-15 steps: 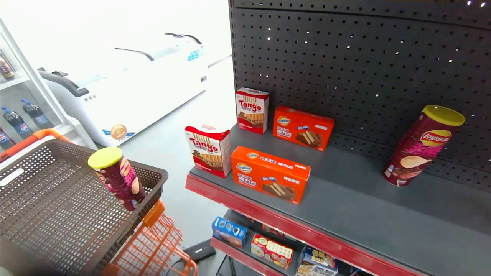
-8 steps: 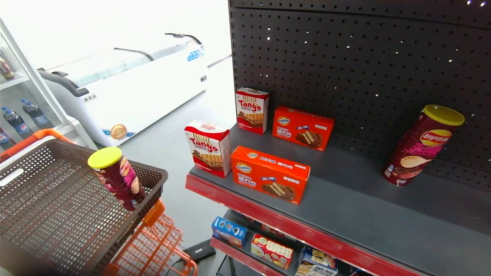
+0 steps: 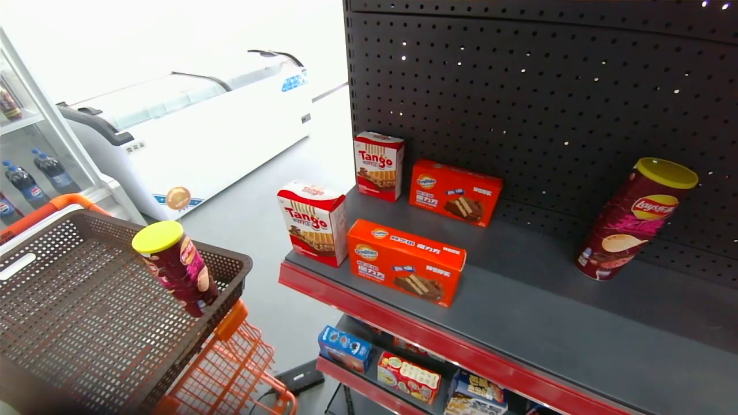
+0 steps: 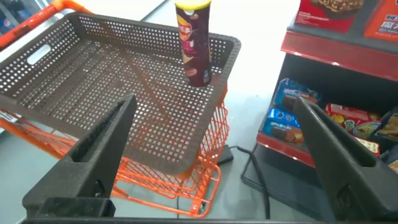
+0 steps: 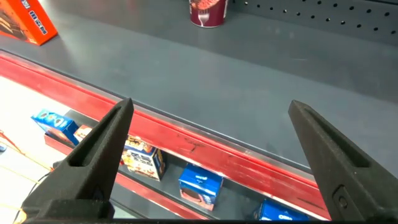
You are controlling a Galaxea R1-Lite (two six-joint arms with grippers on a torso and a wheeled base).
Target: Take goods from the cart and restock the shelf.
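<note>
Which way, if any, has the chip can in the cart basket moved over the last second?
No. The chip can stands in the same spot against the basket rim, near its corner.

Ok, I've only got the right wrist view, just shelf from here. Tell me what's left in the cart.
Observer: One can with a yellow lid stands upright in the brown basket, by its wall on the side of the shelf.
Operator: Give me the left gripper.
Observer: The left gripper is open, short of the basket, holding nothing.
Operator: Now the shelf's left end.
Observer: Two boxes stand upright there: the front wafer box at the edge, the rear wafer box by the pegboard.
</note>
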